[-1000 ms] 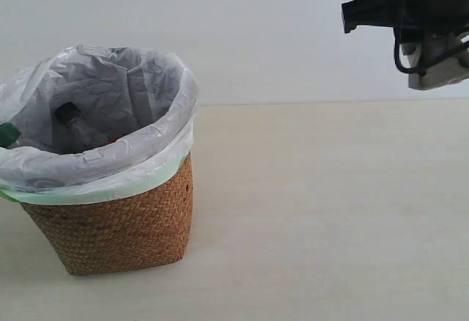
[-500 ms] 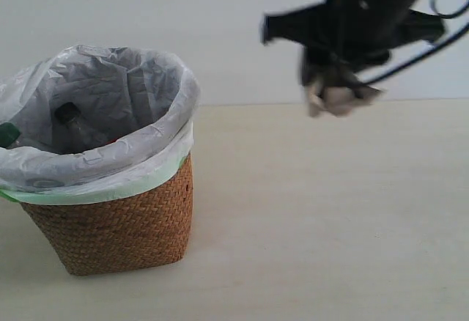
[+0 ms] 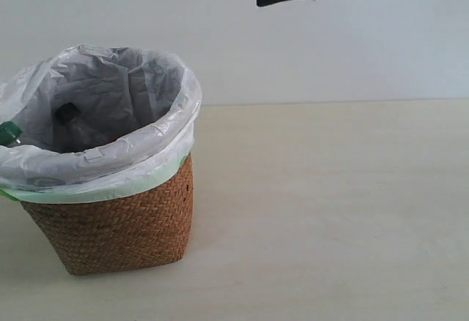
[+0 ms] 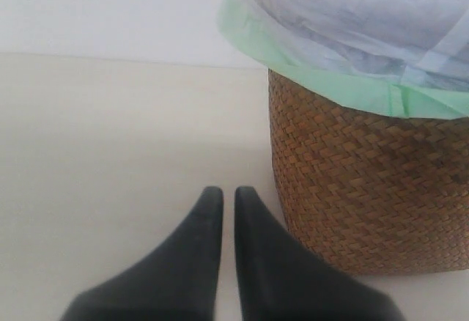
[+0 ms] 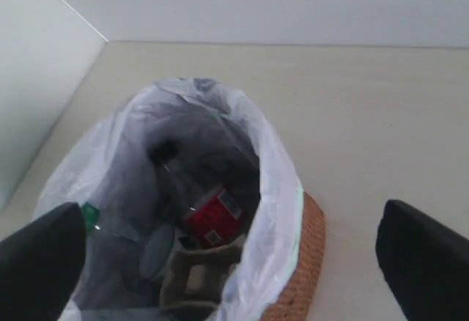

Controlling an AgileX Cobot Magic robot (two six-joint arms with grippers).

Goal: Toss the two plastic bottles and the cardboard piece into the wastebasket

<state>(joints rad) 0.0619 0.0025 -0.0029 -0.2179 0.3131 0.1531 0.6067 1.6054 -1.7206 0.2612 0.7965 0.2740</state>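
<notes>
1. Wastebasket (image 3: 117,233): brown woven wicker, standing upright at the left of the table (image 3: 330,204). Lined with a translucent white bag (image 3: 139,152) whose green edge folds over the rim.
2. Red-label bottle (image 5: 212,215): clear plastic with a black cap, lying tilted inside the wastebasket, cap towards the far wall.
3. Green-cap bottle (image 5: 89,216): inside the wastebasket against its left wall. Only the cap is plain; the body is probably the pale shape beside it.
4. Cardboard piece (image 5: 198,277): beige moulded pulp, inside the wastebasket at the near side, just beside the red label.
5. Right gripper (image 5: 231,211): high above the wastebasket, fingers (image 5: 44,262) spread wide, nothing between them.
6. Left gripper (image 4: 221,193): low over the table, near the wicker wall, fingers pressed nearly together, holding nothing.
</notes>
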